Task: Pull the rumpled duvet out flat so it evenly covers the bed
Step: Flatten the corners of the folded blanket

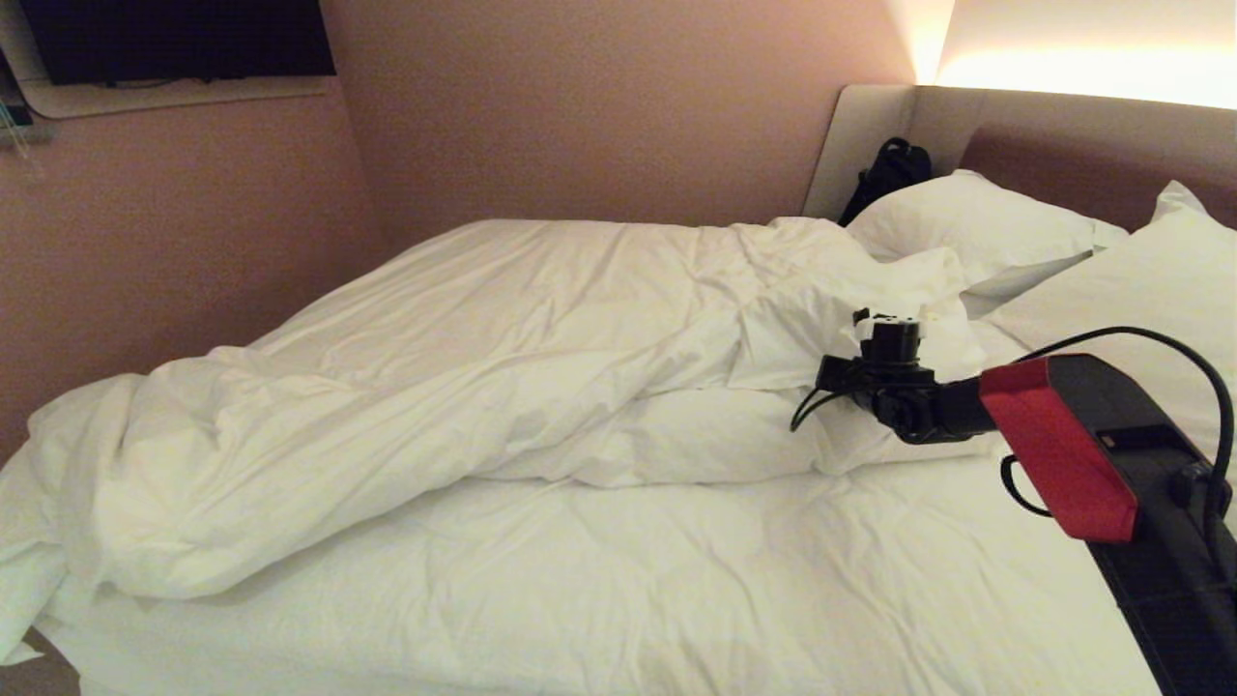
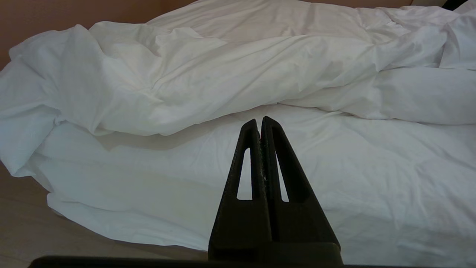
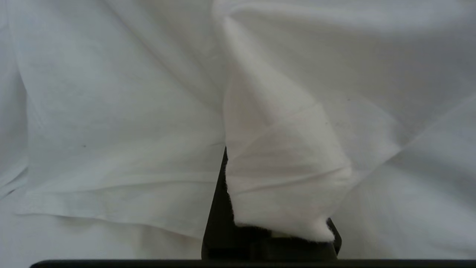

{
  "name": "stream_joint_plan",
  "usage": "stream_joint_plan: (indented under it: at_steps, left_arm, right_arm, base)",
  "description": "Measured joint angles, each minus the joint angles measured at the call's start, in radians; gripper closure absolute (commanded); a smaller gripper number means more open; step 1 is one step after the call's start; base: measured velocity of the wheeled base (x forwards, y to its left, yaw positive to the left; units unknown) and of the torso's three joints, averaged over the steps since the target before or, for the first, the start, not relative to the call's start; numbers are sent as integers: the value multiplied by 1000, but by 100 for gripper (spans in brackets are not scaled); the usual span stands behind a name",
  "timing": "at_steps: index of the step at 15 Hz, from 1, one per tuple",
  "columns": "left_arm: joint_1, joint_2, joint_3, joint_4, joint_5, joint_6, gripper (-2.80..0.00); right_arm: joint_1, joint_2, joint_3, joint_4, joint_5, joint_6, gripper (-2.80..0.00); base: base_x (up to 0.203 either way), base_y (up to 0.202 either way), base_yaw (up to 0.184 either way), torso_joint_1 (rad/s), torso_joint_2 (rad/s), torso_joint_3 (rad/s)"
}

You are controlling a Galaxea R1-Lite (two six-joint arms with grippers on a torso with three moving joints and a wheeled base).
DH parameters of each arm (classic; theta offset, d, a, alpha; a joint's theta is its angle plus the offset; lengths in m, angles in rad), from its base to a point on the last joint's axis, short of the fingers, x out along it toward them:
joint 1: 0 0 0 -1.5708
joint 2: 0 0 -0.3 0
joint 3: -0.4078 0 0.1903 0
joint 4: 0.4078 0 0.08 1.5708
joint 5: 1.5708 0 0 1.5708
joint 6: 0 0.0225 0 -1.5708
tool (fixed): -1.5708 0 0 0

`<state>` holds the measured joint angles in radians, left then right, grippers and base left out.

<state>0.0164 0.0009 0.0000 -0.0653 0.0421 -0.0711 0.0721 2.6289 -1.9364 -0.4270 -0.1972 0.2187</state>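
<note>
Head view: your right gripper (image 1: 889, 324), right of centre, is clamped on the duvet (image 1: 464, 377) bunched across the bed (image 1: 676, 590); your left gripper (image 2: 260, 124) rests pressed together.

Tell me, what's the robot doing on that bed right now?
Right gripper shut on duvet fold near the pillows. Left gripper shut, empty, idle beside the bed. Duvet bunched toward the wall side. Nothing in the way.
</note>
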Motion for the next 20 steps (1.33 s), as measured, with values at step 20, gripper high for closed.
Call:
stream_joint_plan:
  at_steps: [20]
  left_arm:
    - [0, 0, 0, 0, 0, 0, 0]
  right_arm:
    - [47, -651, 412, -1, 82, 88, 0]
  base:
    - [0, 0, 0, 0, 0, 0]
